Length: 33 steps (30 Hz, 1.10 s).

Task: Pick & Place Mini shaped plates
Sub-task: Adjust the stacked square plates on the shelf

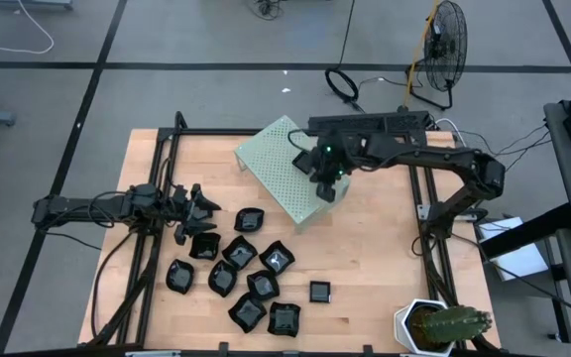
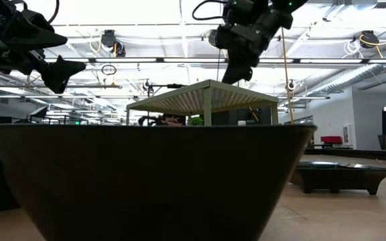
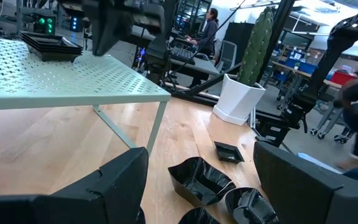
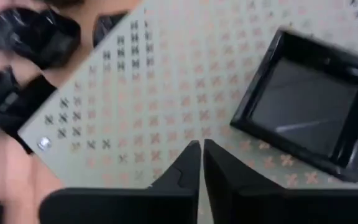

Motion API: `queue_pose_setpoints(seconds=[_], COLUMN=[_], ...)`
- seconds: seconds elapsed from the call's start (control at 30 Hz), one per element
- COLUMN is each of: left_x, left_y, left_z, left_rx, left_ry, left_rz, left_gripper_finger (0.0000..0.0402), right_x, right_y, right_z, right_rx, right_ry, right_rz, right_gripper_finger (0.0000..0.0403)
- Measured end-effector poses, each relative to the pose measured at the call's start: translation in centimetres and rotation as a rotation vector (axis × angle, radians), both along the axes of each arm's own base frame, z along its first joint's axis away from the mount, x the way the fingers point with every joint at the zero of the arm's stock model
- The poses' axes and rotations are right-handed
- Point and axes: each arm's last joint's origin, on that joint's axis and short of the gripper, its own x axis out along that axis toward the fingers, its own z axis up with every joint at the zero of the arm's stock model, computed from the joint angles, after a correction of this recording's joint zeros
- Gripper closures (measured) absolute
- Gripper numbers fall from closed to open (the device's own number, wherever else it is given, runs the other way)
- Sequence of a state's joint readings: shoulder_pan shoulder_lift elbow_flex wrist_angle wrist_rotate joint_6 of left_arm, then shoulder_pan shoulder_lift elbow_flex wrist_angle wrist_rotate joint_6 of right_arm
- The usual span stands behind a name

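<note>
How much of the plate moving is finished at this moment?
Done: a stack of square plates sits on the green perforated stand. In hand: nothing; the right end effector is shut above the stand, and the left end effector is open. Left: about eleven plates on the table.

A wooden table (image 1: 365,258) holds a pale green perforated stand (image 1: 284,164), black mini plates (image 1: 241,273) clustered near it, and a potted cactus (image 1: 442,325).

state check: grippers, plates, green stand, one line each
left gripper: open, empty, over the plates on the table
right gripper: shut, empty, above the stand
stack of square plates: upright on the green perforated stand, apart from the fingers
other plates: loose on the table, upright
</note>
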<state>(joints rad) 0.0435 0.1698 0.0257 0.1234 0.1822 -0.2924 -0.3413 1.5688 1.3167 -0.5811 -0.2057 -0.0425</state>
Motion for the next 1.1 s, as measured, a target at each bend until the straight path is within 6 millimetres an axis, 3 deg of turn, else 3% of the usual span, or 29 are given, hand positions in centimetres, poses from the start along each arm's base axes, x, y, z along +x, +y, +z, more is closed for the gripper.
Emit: queue_pose_setpoints(seconds=[0.33, 0.57, 1.1], left_x=[0.0, 0.0, 0.0], left_y=[0.0, 0.0, 0.0], left_z=[0.0, 0.0, 0.0], left_rx=[0.0, 0.0, 0.0], left_ry=[0.0, -0.001, -0.001], left_rz=[0.0, 0.0, 0.0], left_gripper_finger=[0.0105, 0.0105, 0.0105], right_x=[0.3, 0.8, 1.0], right_y=[0.2, -0.1, -0.7], right_z=[-2.1, -1.9, -1.5], right_rx=[-0.13, -0.161, -0.321], right_ry=[-0.026, -0.11, -0.13], right_rz=[-0.076, -0.089, -0.158], right_gripper_finger=[0.0401, 0.0402, 0.0401])
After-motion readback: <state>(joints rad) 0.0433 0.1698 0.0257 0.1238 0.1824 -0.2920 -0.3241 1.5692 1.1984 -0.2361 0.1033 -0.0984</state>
